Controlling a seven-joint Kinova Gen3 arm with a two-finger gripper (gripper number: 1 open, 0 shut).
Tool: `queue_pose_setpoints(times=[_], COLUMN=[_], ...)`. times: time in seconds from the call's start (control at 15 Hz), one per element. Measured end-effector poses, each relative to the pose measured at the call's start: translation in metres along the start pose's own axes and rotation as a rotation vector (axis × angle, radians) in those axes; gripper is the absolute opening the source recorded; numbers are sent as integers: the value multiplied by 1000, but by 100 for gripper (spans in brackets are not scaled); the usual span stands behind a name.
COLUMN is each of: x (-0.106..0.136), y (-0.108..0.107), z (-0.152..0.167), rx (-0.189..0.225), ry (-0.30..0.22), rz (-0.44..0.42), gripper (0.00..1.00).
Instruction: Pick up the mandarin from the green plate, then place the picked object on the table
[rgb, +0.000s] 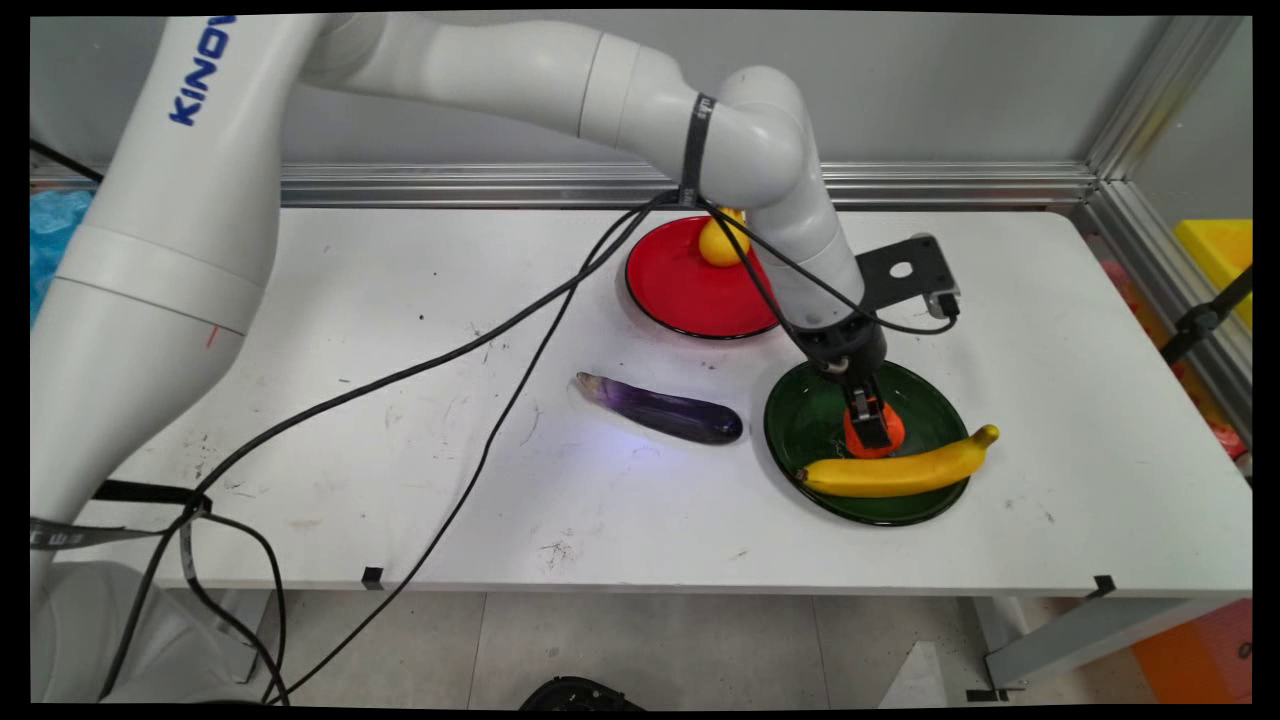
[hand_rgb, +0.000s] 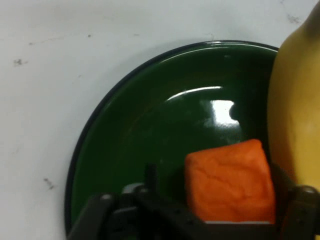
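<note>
Hand view has our end effector (hand_rgb: 227, 207) closed around the orange block (hand_rgb: 230, 182) inside the green plate (hand_rgb: 125, 150), banana (hand_rgb: 295, 115) just beside it, so we'd say keep the grip square and steady.

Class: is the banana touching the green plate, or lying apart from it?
Touching. The main view shows the banana lying across the green plate, its tip overhanging the rim.

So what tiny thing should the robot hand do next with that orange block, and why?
Probably lift straight up a little. The gripper is down in the green plate with the orange block between its fingers, and the banana lies close beside it, so sideways motion might bump the banana. I cannot tell whether the fingers already squeeze the block.
</note>
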Motion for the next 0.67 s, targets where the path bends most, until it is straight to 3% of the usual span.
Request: queue_pose_setpoints(times=[0.67], x=[9], y=[6], z=[-5], rx=[-11], ry=[10], rz=[31], gripper=[0])
